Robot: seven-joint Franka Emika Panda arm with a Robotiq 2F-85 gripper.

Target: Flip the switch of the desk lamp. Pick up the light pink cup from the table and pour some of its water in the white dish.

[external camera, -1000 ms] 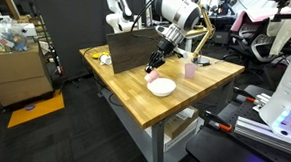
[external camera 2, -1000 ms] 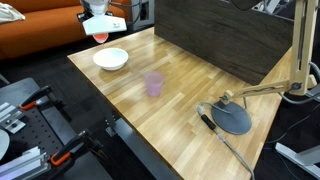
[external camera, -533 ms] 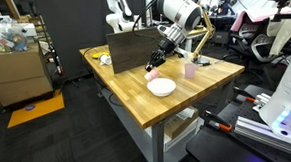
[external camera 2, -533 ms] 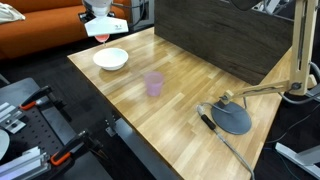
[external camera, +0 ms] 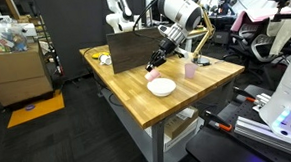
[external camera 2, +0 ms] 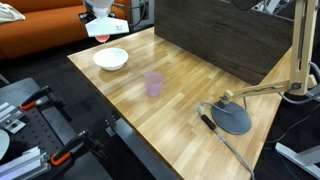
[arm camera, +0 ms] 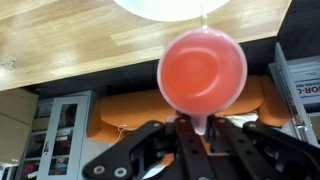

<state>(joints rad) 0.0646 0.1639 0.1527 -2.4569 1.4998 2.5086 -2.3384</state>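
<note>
Nothing moved; pink cup (external camera 2: 99,30) near white dish (external camera 2: 111,59), wooden table (external camera 2: 190,95), orange sofa (external camera 2: 40,20)

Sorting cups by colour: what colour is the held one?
The held cup is salmon pink, clearest in the wrist view.

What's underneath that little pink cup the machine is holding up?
The white dish, resting on the wooden table; the light pink cup hangs in the gripper above it, not touching. Whether the dish holds water is too small to tell.
</note>
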